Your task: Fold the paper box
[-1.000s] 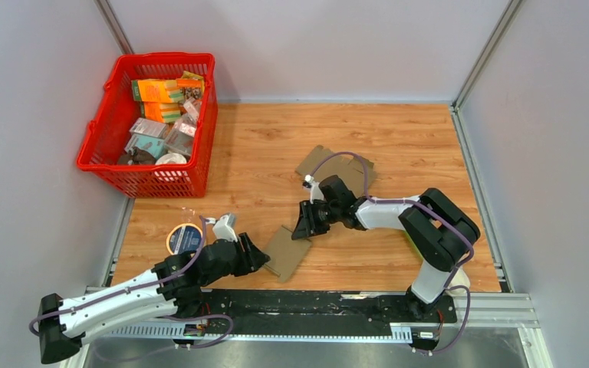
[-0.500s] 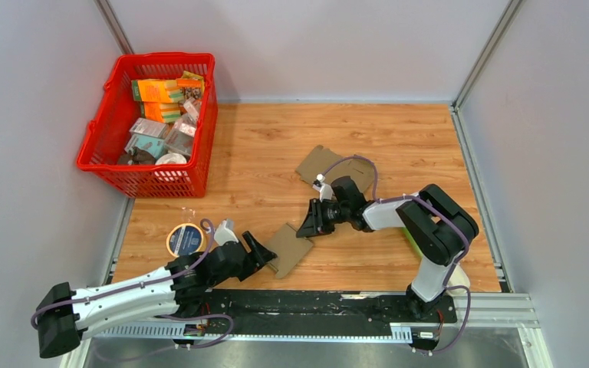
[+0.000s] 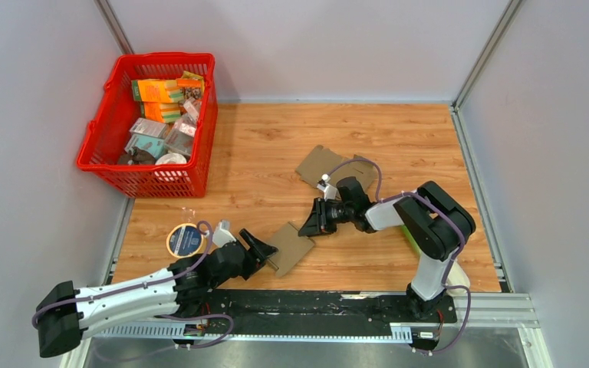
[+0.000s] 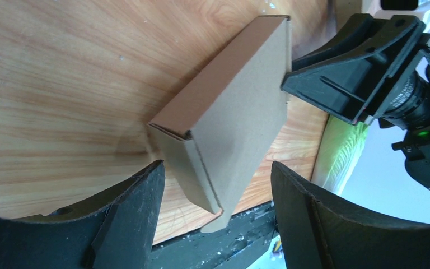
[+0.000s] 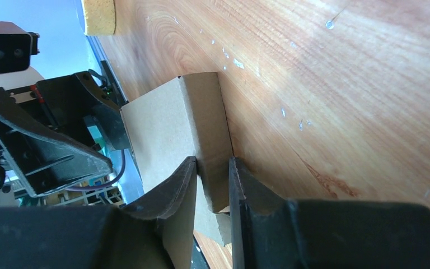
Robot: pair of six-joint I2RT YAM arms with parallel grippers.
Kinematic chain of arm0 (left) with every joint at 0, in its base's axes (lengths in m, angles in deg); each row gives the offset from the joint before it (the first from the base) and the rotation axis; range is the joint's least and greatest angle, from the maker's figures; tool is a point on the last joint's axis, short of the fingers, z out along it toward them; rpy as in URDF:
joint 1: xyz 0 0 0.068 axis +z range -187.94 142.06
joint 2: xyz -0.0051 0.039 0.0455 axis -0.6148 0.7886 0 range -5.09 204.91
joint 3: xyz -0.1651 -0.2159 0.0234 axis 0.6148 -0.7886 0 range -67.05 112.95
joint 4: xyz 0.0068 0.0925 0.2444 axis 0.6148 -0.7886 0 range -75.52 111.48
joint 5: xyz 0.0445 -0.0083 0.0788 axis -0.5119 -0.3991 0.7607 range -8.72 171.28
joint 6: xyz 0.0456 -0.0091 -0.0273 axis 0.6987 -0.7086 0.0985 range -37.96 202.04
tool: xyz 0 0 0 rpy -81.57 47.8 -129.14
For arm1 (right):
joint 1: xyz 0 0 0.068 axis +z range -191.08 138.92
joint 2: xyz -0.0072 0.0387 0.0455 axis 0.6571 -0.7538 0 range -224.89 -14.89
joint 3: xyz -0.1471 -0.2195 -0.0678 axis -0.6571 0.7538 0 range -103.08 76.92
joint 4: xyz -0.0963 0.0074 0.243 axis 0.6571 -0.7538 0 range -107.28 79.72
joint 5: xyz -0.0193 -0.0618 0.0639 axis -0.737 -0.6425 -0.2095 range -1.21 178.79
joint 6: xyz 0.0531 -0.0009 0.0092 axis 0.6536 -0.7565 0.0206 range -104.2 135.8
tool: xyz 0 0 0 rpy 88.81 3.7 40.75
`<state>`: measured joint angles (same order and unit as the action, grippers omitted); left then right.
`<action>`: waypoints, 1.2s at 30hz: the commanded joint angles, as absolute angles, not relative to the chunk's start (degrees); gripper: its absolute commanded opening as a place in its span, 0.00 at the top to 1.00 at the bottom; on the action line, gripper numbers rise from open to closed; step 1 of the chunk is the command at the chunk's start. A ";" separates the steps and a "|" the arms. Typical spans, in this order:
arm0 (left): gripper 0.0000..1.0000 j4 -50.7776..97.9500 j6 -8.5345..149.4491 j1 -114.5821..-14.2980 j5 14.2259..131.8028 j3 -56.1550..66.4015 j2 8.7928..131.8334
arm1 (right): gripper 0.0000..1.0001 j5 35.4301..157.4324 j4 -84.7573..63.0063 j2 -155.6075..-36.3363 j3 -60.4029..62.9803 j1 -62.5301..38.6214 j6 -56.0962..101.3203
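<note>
The paper box [image 3: 290, 247] is a flat brown cardboard box, folded shut, lying near the table's front edge. My right gripper [image 3: 312, 222] is shut on its far side wall; in the right wrist view both fingers [image 5: 182, 188] press that wall of the box [image 5: 171, 120], the right gripper [image 5: 213, 190] low over the wood. My left gripper [image 3: 264, 249] stands wide open at the box's near left end. In the left wrist view the box [image 4: 232, 109] points a corner into the gap of the left gripper [image 4: 215, 216], touching neither finger.
A red basket [image 3: 161, 57] full of packets stands at the back left. A flat sheet of cardboard [image 3: 320, 163] lies behind the right gripper. A roll of tape [image 3: 185, 238] lies left of the left gripper. Grey walls close the table's sides and back.
My left gripper has opened wide and slid a little right along the box's near end. My right gripper has closed further on the box's far wall and shifted slightly right.
</note>
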<state>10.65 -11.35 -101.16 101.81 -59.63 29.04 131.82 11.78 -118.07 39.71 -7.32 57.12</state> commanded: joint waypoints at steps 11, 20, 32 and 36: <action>0.25 30.62 -12.01 -101.05 101.92 -59.75 42.28 | 0.73 129.13 10.73 -121.07 43.00 -9.44 57.54; 0.51 12.63 -20.08 -101.05 104.39 -59.58 26.75 | 0.24 109.57 -25.98 -103.68 30.36 -5.05 40.18; 0.75 -3.20 -27.12 -94.19 92.54 -59.49 5.37 | 0.00 67.28 -13.89 -69.64 40.72 39.49 6.58; 0.79 -9.27 -28.00 -93.66 90.51 -55.11 1.77 | 0.00 59.47 -14.59 -76.22 36.85 47.75 2.63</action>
<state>-1.15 -25.68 -94.15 95.10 -59.71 4.38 75.23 -17.26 -70.35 38.60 42.38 13.10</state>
